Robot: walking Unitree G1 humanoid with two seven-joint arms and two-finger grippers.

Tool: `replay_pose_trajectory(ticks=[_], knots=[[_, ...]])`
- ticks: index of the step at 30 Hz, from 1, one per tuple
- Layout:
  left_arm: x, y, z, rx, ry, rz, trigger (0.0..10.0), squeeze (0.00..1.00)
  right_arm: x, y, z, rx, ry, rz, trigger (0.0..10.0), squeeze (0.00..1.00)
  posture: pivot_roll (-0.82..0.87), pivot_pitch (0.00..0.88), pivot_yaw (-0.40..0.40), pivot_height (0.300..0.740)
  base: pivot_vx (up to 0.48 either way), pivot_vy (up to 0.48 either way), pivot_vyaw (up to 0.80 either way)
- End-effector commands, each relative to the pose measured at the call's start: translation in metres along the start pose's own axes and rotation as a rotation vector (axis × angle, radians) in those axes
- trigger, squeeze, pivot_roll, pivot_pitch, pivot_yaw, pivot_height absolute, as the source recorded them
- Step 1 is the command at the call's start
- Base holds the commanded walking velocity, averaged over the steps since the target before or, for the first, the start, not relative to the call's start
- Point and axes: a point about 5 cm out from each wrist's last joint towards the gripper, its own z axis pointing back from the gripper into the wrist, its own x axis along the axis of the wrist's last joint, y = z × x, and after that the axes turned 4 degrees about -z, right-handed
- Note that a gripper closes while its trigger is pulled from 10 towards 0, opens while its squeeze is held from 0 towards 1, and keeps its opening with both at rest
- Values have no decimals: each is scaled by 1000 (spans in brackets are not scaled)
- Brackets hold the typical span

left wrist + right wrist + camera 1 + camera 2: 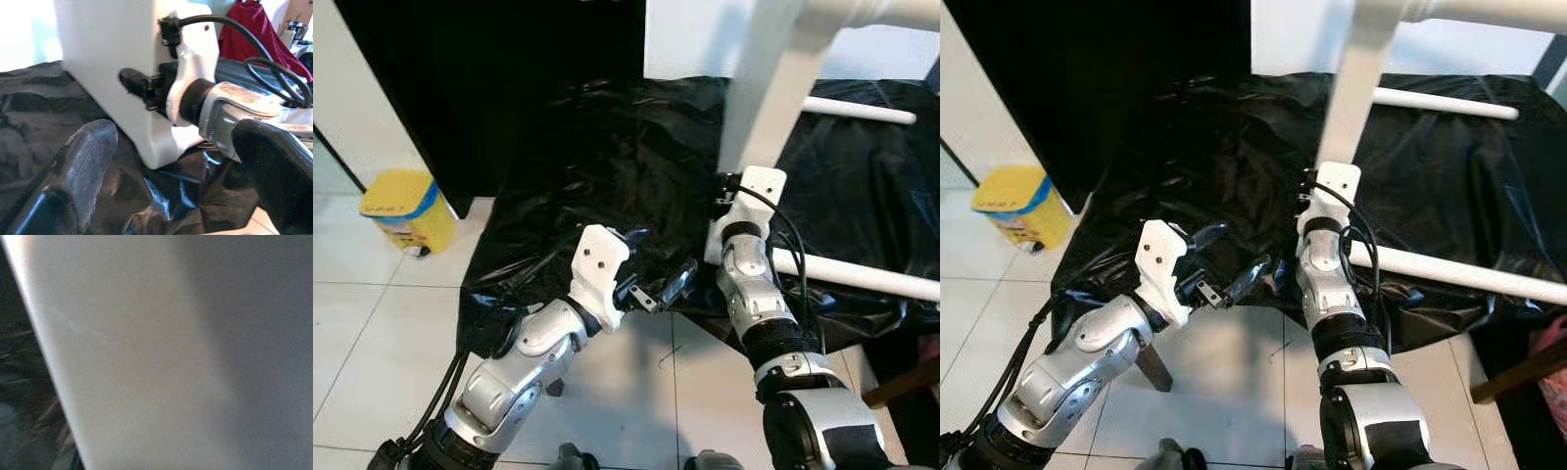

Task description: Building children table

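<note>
We've got the white tabletop point(769, 88) standing on its edge on the black sheet point(607, 157), by our right pincer point(729, 191). It's at the tabletop's near edge, probably clamped on it, but honestly we can't tell since the fingers are hidden. Left pincer point(656, 274) hangs released just beside, holding nothing. For this step, we'd steady the tabletop with the left too before lifting, so it doesn't swing.
</note>
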Motion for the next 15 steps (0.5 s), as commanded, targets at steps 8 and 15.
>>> replay_pose_trajectory(ticks=[8,15], knots=[[8,-14,1,-250,-29,6,10000,0,10,43,8,260,-51,-34,0,0,-56,49,-11,740,0,0,0],[9,-13,1,-239,-32,11,10000,0,12,68,13,356,-49,-62,0,0,-56,54,-16,740,0,0,0]])
